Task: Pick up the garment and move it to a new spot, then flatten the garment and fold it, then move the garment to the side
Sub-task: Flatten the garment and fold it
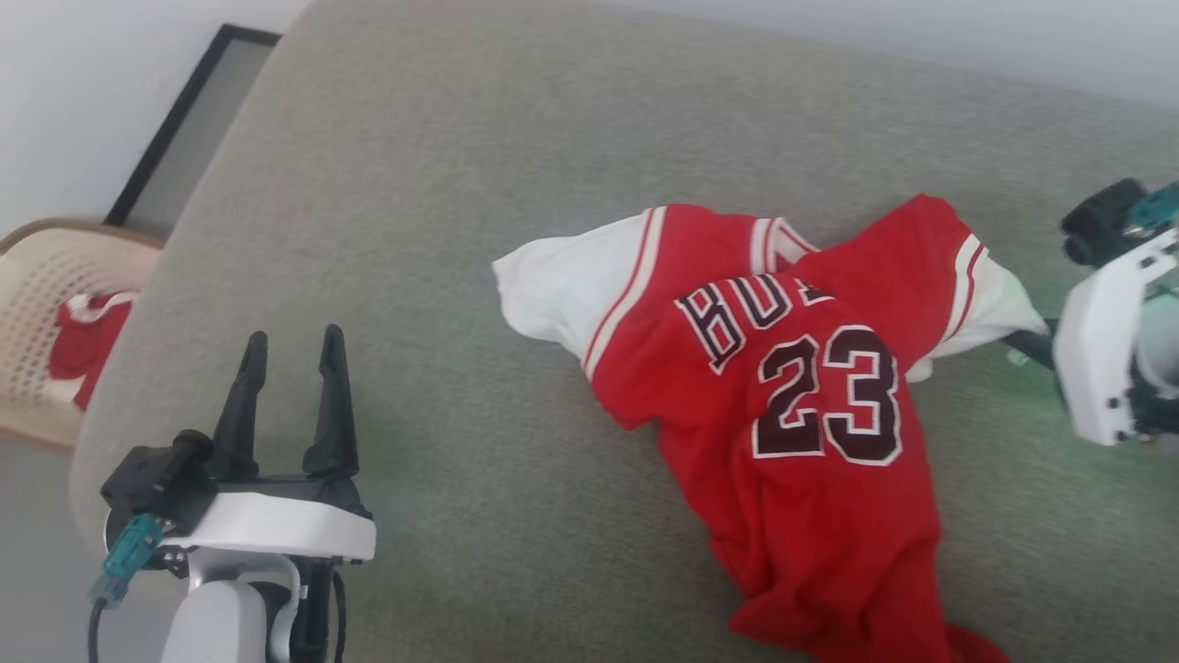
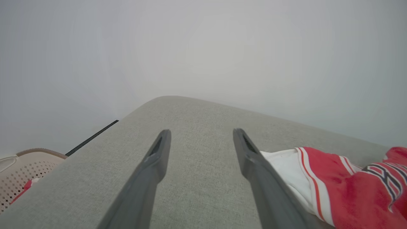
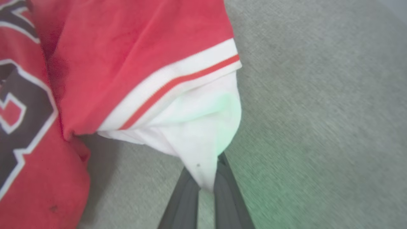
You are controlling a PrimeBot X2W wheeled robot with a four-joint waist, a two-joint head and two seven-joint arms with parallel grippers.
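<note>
The garment (image 1: 792, 405), a red jersey with white sleeves and a dark "23", lies crumpled on the grey cushion (image 1: 479, 239), its hem trailing toward the near edge. My right gripper (image 3: 205, 179) is shut on the garment (image 3: 149, 63), pinching the tip of its white right sleeve (image 3: 200, 127). In the head view that gripper (image 1: 1018, 345) reaches in from the right edge to that sleeve. My left gripper (image 1: 285, 387) stands open over bare cushion at the lower left, well clear of the cloth. From the left wrist, its fingers (image 2: 152, 165) are spread wide, the garment's other white sleeve (image 2: 289, 165) behind the right one.
A beige perforated basket (image 1: 55, 313) holding a red-and-white cloth (image 1: 87, 336) stands off the cushion's left side. A dark baseboard runs along the foot of the white wall behind it. Bare cushion stretches to the left of and behind the garment.
</note>
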